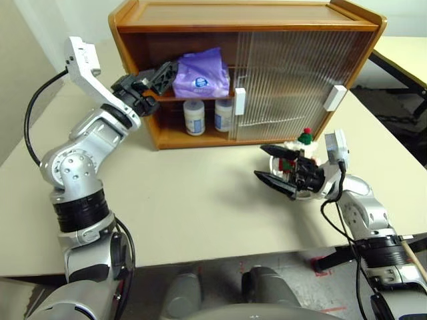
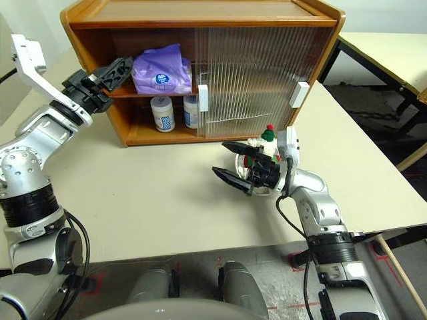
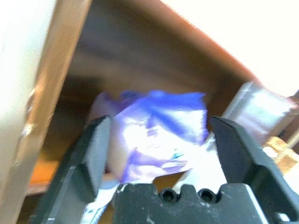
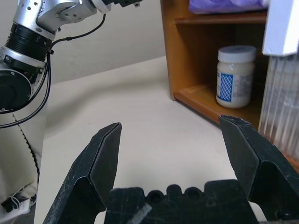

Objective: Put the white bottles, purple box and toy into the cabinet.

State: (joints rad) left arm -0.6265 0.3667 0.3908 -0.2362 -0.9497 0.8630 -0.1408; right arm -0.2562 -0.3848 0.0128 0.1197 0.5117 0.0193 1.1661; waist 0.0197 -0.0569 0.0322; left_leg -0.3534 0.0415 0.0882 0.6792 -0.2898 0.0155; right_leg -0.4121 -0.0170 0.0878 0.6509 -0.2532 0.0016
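The cabinet [image 1: 133, 40] stands at the back of the table with its left half uncovered. The purple box [image 1: 200, 75] lies on its shelf. Under the shelf stand two white bottles [image 1: 194, 117] [image 1: 223, 115]; one white bottle [image 4: 236, 77] also shows in the right wrist view. My left gripper [image 1: 160, 80] is open at the shelf's left end, its fingers spread just short of the purple box [image 3: 159, 140]. My right gripper [image 1: 261, 162] is open above the table and points left. The toy [image 1: 305, 138] sits right behind it, mostly hidden.
Ribbed sliding doors [image 1: 287, 73] with white handles [image 1: 239, 103] cover the cabinet's right part. The beige table [image 1: 187, 207] stretches bare between my arms, its front edge close to me. A second table [image 1: 400, 53] stands at the back right.
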